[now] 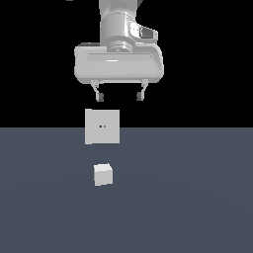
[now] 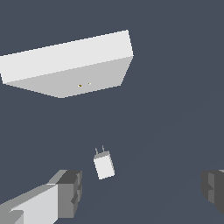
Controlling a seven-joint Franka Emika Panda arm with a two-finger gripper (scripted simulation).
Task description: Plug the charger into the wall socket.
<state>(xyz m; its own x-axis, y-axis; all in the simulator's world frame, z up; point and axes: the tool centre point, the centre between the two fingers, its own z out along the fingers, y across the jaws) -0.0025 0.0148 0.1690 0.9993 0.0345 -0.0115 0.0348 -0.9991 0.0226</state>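
The charger [image 1: 103,174] is a small white cube lying on the grey floor, in front of the wall socket. In the wrist view the charger [image 2: 104,166] shows two thin prongs pointing toward the socket. The wall socket [image 1: 102,126] is an upright white square panel with two tiny yellowish dots at its centre; it also shows in the wrist view [image 2: 70,65]. My gripper [image 1: 120,97] hangs open and empty high above both things. In the wrist view the gripper [image 2: 142,190] has its fingers [image 2: 70,192] wide apart, with the charger seen between them.
A flat dark grey floor [image 1: 197,197] spreads all around the charger and the socket. Nothing else stands on it. The background above the floor is black.
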